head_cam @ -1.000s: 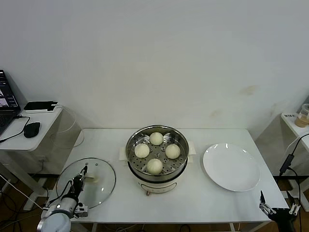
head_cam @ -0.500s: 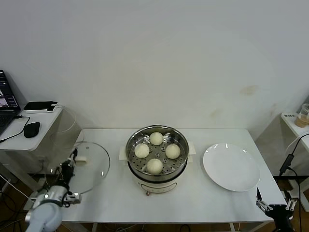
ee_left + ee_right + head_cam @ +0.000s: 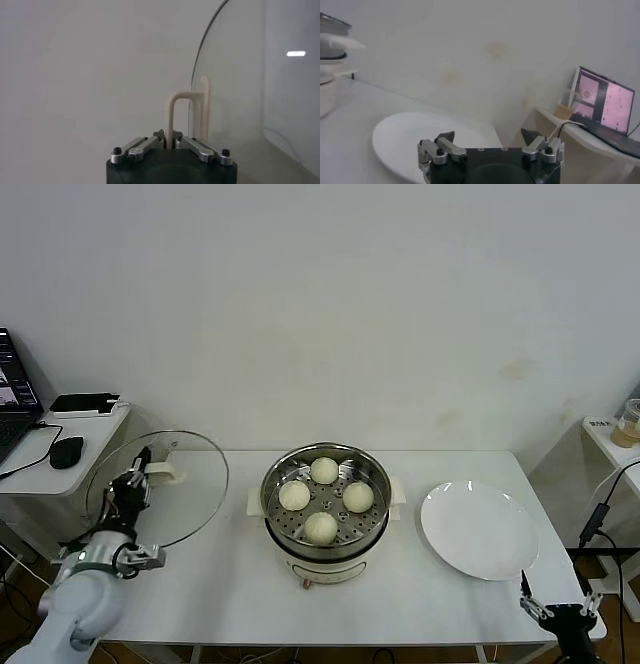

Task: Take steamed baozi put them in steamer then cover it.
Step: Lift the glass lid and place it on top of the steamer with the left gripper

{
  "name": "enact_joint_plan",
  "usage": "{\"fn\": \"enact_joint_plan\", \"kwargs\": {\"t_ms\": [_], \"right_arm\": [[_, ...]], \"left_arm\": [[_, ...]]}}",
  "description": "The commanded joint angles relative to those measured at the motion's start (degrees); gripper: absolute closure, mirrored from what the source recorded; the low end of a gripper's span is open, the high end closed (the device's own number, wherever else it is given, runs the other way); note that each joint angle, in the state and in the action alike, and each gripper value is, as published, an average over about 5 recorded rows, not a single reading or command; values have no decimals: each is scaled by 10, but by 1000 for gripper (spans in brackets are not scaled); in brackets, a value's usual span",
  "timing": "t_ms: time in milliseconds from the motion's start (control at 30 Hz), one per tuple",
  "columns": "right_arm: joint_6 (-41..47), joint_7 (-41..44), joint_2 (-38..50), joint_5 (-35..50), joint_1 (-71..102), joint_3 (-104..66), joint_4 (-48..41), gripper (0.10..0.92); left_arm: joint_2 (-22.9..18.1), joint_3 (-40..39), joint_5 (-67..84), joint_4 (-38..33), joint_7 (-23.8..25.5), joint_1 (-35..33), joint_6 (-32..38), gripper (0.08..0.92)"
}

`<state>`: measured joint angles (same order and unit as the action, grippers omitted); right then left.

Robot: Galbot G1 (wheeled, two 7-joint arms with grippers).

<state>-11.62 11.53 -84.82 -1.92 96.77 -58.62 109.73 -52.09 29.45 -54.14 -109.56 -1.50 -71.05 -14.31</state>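
Head view, left gripper: the left gripper (image 3: 133,481) is raised above the table's left edge, its jaws clamped on the cream-white bar handle (image 3: 160,473) of the cover (image 3: 157,489); the left wrist view shows the fingers (image 3: 150,144) pinched tight on that handle (image 3: 176,112).
Left arm pose: the arm comes up from the lower left corner, forearm angled up and toward the steamer (image 3: 325,510), wrist bent so the gripper points inward over the table (image 3: 230,579).
Cover: the glass lid (image 3: 250,85) is lifted clear of the table and stands tilted nearly on edge, its flat face turned partly toward the steamer; its handle bar runs roughly across, toward the pot. Its rim hangs over the table's left edge.
Room to move: a bare strip of table lies between the lid's rim and the steamer; the two are apart, not touching. Left of the lid stands a side desk (image 3: 45,459) carrying a mouse (image 3: 66,451).
Steamer: it sits at the table's middle, open at the top, with four steamed baozi (image 3: 320,527) on the perforated tray, spaced apart in a diamond.
Right of steamer: a white plate (image 3: 479,529) lies flat near the right edge.
Right gripper: the right gripper (image 3: 556,611) waits low at the front right corner, jaws spread wide and holding nothing; its wrist view shows the parted fingers (image 3: 445,142) with the plate (image 3: 415,137) just beyond.
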Motion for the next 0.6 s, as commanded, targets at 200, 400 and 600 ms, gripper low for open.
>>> {"fn": "enact_joint_plan", "kwargs": {"t_ms": [200, 400, 600], "right_arm": [[-5, -1, -13, -31, -11, 27, -2, 203], [-5, -1, -15, -47, -26, 45, -13, 203], [-5, -1, -20, -68, -32, 60, -22, 203]], "left_arm": [[-38, -316, 12, -31, 77, 266, -166, 850], [-93, -403, -55, -10, 153, 315, -208, 850], [-155, -422, -136, 21, 216, 325, -210, 850]]}}
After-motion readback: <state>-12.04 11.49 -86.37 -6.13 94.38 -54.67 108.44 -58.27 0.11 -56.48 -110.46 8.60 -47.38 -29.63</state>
